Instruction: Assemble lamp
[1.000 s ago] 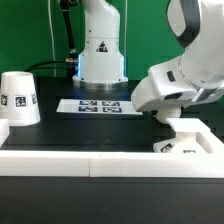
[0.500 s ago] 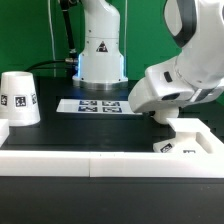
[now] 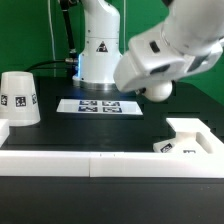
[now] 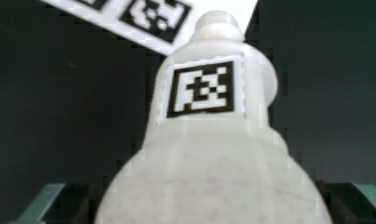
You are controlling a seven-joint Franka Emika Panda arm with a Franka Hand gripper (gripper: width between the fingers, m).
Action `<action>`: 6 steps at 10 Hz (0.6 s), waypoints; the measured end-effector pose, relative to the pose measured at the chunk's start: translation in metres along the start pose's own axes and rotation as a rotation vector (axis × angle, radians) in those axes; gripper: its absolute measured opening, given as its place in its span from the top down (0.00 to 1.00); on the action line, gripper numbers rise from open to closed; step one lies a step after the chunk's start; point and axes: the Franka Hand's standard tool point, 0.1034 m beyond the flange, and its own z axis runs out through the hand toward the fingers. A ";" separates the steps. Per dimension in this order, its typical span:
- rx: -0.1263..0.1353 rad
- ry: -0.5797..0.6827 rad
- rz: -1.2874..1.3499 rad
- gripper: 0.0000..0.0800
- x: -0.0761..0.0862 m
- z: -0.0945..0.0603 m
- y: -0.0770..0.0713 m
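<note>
The bulb (image 3: 157, 90) is pinched in the claw (image 4: 203, 205) and held clear above the bench (image 3: 55, 128); the shade (image 3: 18, 98) is seen upright at the exterior view's left; the base (image 3: 195, 136) is seen at its right.

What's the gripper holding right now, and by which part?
The gripper holds the lamp bulb at its wide rounded end, fingers on either side; the narrower tagged stem points away from it.

Free gap btwn shade (image 3: 18, 97) & base (image 3: 192, 132)
</note>
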 end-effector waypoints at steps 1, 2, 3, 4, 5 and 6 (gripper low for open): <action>0.000 0.023 0.007 0.28 0.000 -0.007 0.005; -0.002 0.026 0.005 0.28 0.002 -0.004 0.004; -0.010 0.063 0.006 0.28 0.007 -0.006 0.006; -0.026 0.143 0.011 0.28 0.012 -0.011 0.010; -0.041 0.222 0.004 0.28 0.010 -0.016 0.014; -0.046 0.282 0.000 0.28 0.003 -0.028 0.018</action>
